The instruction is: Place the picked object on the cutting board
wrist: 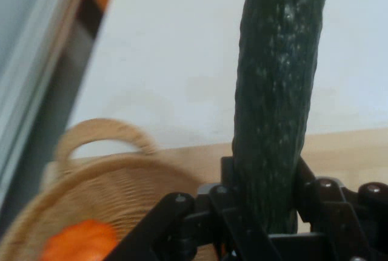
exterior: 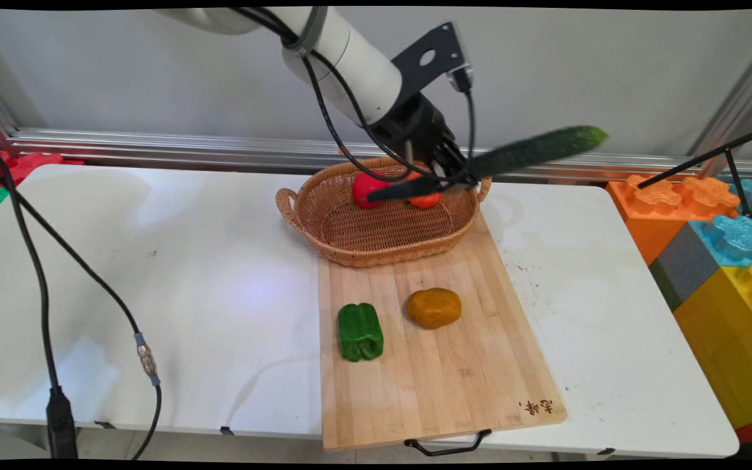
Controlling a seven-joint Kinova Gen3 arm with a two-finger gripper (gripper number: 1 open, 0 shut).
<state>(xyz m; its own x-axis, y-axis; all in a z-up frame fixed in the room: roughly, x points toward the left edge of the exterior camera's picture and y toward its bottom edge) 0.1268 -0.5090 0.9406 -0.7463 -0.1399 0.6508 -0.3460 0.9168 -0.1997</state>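
- Two vegetables are lying on the wooden cutting board [exterior: 441, 372], well in front of the basket: a green bell pepper [exterior: 360, 331] on the left part of the board and a brownish potato [exterior: 433, 307] just to its right, the two near each other but apart.
- The wicker basket [exterior: 350, 241] is sitting at the board's far end, partly on the board and partly on the white table [exterior: 154, 281].
- Inside the basket, a red tomato-like piece [exterior: 364, 189] is lying to the left and an orange piece [exterior: 425, 200] is lying just beside it to the right.
- The gripper [exterior: 459, 177] is hanging above the basket's right rim, its fingers pinching a long dark green cucumber [exterior: 532, 151].
- The cucumber is sticking out nearly level, rising slightly to the right past the basket, off the table and in the air.
- Coloured toy blocks [exterior: 709, 222] are standing beyond the table's right edge.
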